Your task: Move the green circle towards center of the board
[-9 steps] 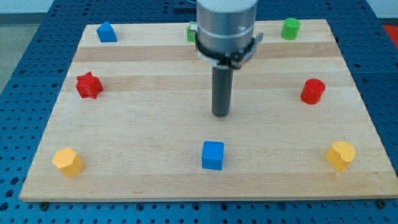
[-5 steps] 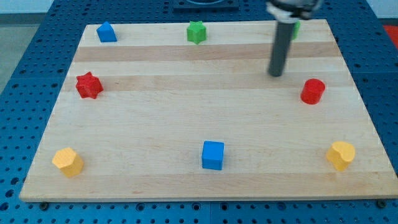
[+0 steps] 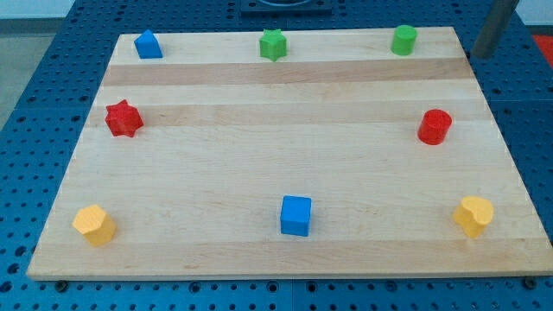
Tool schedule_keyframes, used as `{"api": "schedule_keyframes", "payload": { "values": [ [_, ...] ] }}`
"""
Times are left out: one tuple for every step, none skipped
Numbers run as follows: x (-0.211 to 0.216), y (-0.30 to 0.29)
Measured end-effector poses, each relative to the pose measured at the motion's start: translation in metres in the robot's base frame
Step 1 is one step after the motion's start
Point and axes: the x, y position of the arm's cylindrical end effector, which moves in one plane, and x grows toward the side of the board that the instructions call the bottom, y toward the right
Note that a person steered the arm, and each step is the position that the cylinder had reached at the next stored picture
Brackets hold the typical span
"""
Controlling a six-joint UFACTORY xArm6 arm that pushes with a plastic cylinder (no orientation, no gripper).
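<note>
A pale wooden board (image 3: pixel 285 164) is seen laid on a blue perforated bench (image 3: pixel 43 78), filling most of the view. Eight small blocks are spread around its edges, and none is touched by another.

The tool is a plain dark rod (image 3: pixel 494 28) with no jaws, so nothing can be said of it being apart, together or clamped. It is seen at about 2 o'clock from the board's centre, off the board's top right corner. My tip (image 3: pixel 481 56) is placed over the blue bench, just beyond the board's edge, at roughly 3 o'clock from the green circle (image 3: pixel 403 40) and apart from it.

The green circle is found near the board's top right corner, at about 1 o'clock from the centre. No contact with the tip is seen.

A blue cube (image 3: pixel 295 215) is set at 6 o'clock. A yellow block (image 3: pixel 473 215) lies at 4 o'clock and another yellow block (image 3: pixel 93 225) at 8 o'clock. A red cylinder (image 3: pixel 435 126) is placed at 3 o'clock and a red star (image 3: pixel 123 118) at 9 o'clock. A green star (image 3: pixel 273 44) is seen at 12 o'clock and a blue block (image 3: pixel 148 44) at 11 o'clock.
</note>
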Motion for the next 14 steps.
{"api": "schedule_keyframes", "payload": {
  "values": [
    [-0.006,0.003],
    [-0.026,0.024],
    [-0.027,0.025],
    [-0.027,0.024],
    [-0.032,0.025],
    [-0.039,0.024],
    [-0.040,-0.006],
    [-0.040,-0.059],
    [-0.039,-0.126],
    [-0.034,-0.153],
    [-0.040,-0.155],
    [-0.042,-0.191],
    [-0.020,-0.219],
    [-0.015,-0.223]
  ]
}}
